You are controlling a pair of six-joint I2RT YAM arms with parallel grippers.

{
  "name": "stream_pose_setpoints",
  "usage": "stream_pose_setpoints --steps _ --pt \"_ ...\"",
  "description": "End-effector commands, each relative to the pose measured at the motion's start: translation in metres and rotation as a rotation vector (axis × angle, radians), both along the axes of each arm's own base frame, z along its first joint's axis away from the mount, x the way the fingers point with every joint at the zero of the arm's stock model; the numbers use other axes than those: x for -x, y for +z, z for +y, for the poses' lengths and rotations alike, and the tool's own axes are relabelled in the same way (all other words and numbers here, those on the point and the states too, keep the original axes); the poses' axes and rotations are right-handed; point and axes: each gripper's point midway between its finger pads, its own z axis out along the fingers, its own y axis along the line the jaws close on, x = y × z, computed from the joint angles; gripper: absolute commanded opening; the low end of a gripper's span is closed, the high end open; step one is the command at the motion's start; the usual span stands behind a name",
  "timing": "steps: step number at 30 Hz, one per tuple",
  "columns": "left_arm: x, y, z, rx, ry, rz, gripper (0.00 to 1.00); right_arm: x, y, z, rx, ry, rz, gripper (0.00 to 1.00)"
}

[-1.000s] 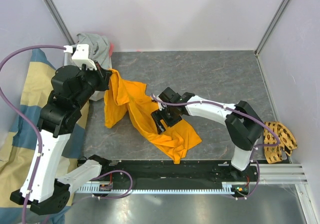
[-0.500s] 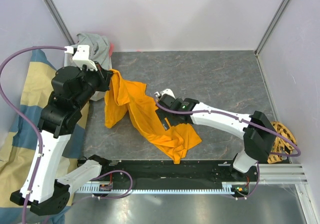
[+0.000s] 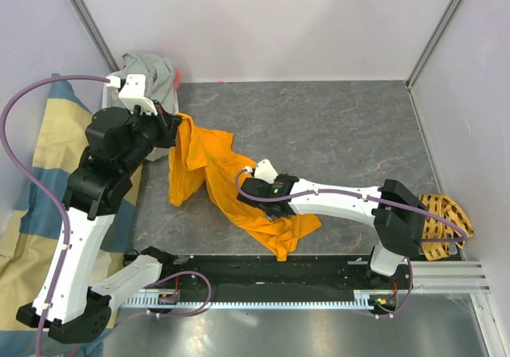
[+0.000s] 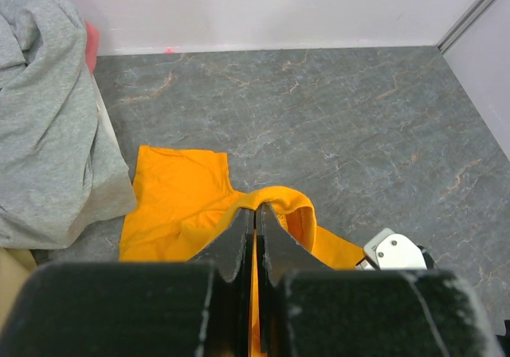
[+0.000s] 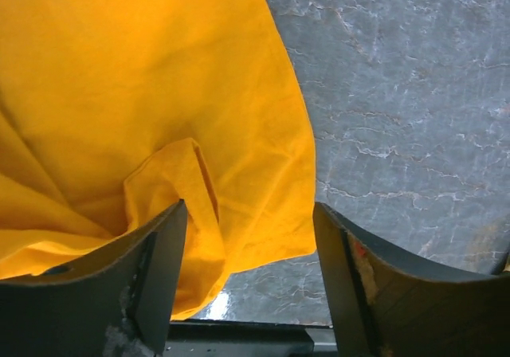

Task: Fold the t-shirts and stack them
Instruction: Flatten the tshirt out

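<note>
The bright orange t-shirt [image 3: 217, 175] lies crumpled and stretched across the grey table, from back left to the near middle. My left gripper [image 3: 177, 121] is shut on a raised fold of its upper edge [image 4: 271, 199], holding that end off the table. My right gripper [image 3: 244, 190] is open just above the shirt's lower part. Its fingers stand on either side of a loose corner of orange cloth [image 5: 239, 182], with nothing pinched. The light grey t-shirt [image 3: 151, 70] sits bunched in the back left corner and also shows in the left wrist view [image 4: 44, 126].
A cream-and-blue blocked cloth [image 3: 40, 182] hangs off the table's left side. A yellow-and-black patterned item [image 3: 446, 223] lies at the right edge beside the right arm's base. A black rail [image 3: 279, 281] runs along the near edge, and walls close the back and sides.
My right gripper has moved a little to the right over the orange shirt's lower part, and its jaws have narrowed a little. The left gripper keeps its hold and has barely moved.
</note>
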Motion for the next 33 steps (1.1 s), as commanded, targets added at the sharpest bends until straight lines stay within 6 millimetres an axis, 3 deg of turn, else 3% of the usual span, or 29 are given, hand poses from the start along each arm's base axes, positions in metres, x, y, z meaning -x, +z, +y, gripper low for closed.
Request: stream_pose_setpoints --steps 1,15,22,25,28,29,32,33 --pt "0.000 0.017 -0.002 0.041 -0.011 -0.059 0.02 -0.004 -0.008 -0.009 0.055 -0.006 -0.036 0.70" --pt "0.000 0.011 0.002 0.043 0.015 -0.048 0.02 0.003 -0.030 0.013 0.018 0.103 0.053 0.67" --pt "0.001 0.007 0.004 0.039 0.025 -0.045 0.02 0.012 -0.057 0.014 0.022 0.130 0.120 0.64" --pt "0.002 0.004 0.006 0.035 0.031 -0.043 0.02 0.014 -0.066 0.013 0.027 0.128 0.128 0.59" --pt "0.004 0.004 0.007 0.035 0.036 -0.044 0.02 0.015 -0.073 0.012 0.029 0.126 0.135 0.47" --pt "0.003 0.003 0.007 0.034 0.036 -0.043 0.02 0.015 -0.074 0.013 0.026 0.127 0.135 0.30" --pt "0.004 0.003 0.008 0.033 0.038 -0.045 0.02 0.014 -0.073 0.013 0.028 0.122 0.129 0.00" --pt "0.004 0.004 0.008 0.033 0.040 -0.046 0.02 0.012 -0.068 0.015 0.015 0.119 0.119 0.00"
